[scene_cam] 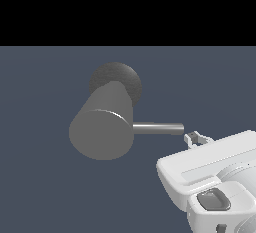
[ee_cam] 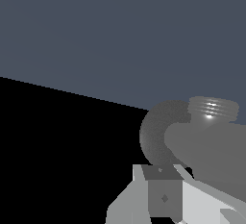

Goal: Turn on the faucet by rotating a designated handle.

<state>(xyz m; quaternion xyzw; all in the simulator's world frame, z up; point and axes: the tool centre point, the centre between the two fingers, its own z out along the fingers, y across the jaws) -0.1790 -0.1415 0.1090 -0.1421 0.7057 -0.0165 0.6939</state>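
Flat slate-blue floor (scene_cam: 40, 187), grey faucet (scene_cam: 102, 127) standing directly on it by its darker rounded base

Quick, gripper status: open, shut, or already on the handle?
Gripper: by the tip of the handle; open or shut cannot be told.

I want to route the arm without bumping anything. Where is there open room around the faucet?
In the exterior view, bare floor lies left of and below the faucet. Crowded: the handle tip, where the gripper sits close.
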